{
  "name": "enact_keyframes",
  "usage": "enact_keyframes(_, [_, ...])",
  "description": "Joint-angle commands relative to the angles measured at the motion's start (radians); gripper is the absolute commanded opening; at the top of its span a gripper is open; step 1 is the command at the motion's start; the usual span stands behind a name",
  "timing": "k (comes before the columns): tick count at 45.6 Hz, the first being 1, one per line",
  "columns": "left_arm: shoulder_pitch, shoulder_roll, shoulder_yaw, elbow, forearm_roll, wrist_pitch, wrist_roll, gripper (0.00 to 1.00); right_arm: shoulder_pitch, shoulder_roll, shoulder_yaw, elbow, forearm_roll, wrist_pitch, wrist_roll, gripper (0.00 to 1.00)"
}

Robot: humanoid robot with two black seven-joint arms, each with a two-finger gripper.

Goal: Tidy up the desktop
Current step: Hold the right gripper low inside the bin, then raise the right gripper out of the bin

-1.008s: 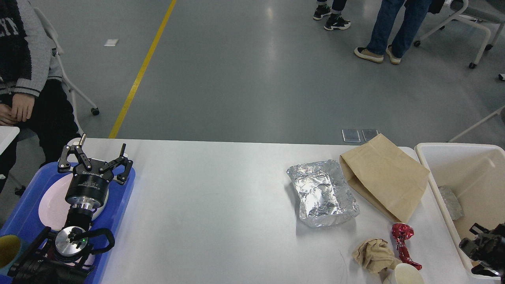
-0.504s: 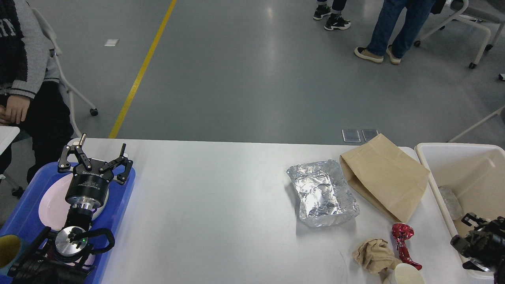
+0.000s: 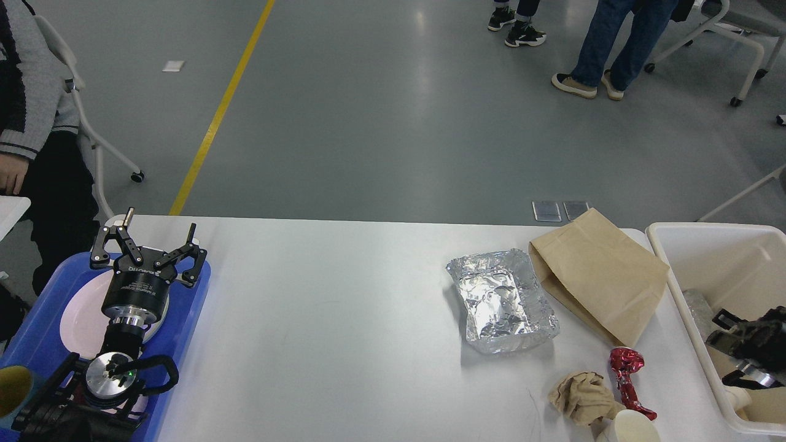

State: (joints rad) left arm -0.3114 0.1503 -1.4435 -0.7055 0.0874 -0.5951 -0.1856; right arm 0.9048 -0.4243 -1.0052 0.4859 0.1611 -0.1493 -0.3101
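The desk [image 3: 344, 344] fills the lower half of the head view, a broad white top with rounded corners, and the litter on it is the work. Taking the foil tray [image 3: 502, 302] as the landmark: it sits right of the desk's middle, its top covered in crumpled foil. Touching or just beside its right edge lies a brown paper bag [image 3: 599, 276], flat on its side. Nearer to me than the tray are a crumpled brown napkin [image 3: 580, 398] and, just right of that, a twisted red wrapper [image 3: 626, 376]. A white paper cup [image 3: 629, 426] shows at the bottom edge, against the napkin. Far right of the tray, off the desk's end, stands a cream bin [image 3: 681, 279]. Far left of the tray a blue tray [image 3: 190, 307] holds a white plate [image 3: 77, 316].

The left gripper [image 3: 147, 244] hovers over the blue tray with fingers spread wide and nothing between them. The right gripper [image 3: 746, 341] is above the bin, dark and bunched; I cannot tell how its fingers stand.

All the litter looks light. The foil tray should be thin and easily crushed, best pinched at its rim. The bag is limp and may flop, so its open edge is probably the place to grip. The napkin is soft and can be taken anywhere. The wrapper looks slick, so its thick upper knot seems safest.
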Motion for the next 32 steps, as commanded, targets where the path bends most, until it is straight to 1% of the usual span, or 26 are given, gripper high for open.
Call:
enact_keyframes(1, [0.0,0.0,0.0,0.0,0.0,0.0,0.0,0.96,0.173,-0.033,-0.053,0.181,-0.058,0.097,-0.003,1.0])
enact_keyframes(8, [0.001,0.0,0.0,0.0,0.0,0.0,0.0,0.96,0.458,-0.05,-0.16,0.39,-0.074,0.269,-0.007,1.0])
enact_keyframes(12, [0.0,0.0,0.0,0.0,0.0,0.0,0.002,0.96,0.621,-0.042,-0.223,0.477,-0.068,0.373,-0.009,1.0])
enact_keyframes(20, [0.001,0.0,0.0,0.0,0.002,0.0,0.002,0.96,0.867,-0.022,-0.268,0.609,-0.068,0.669,-0.009,1.0])
enact_keyframes(24, [0.002,0.0,0.0,0.0,0.0,0.0,0.002,0.96,0.976,0.012,-0.268,0.687,-0.066,0.816,-0.009,1.0])
enact_keyframes(28, [0.0,0.0,0.0,0.0,0.0,0.0,0.002,0.96,1.12,0.041,-0.266,0.802,-0.066,0.898,-0.009,1.0])
enact_keyframes(32, [0.001,0.0,0.0,0.0,0.0,0.0,0.002,0.96,1.256,0.064,-0.262,0.916,-0.061,0.924,-0.009,1.0])
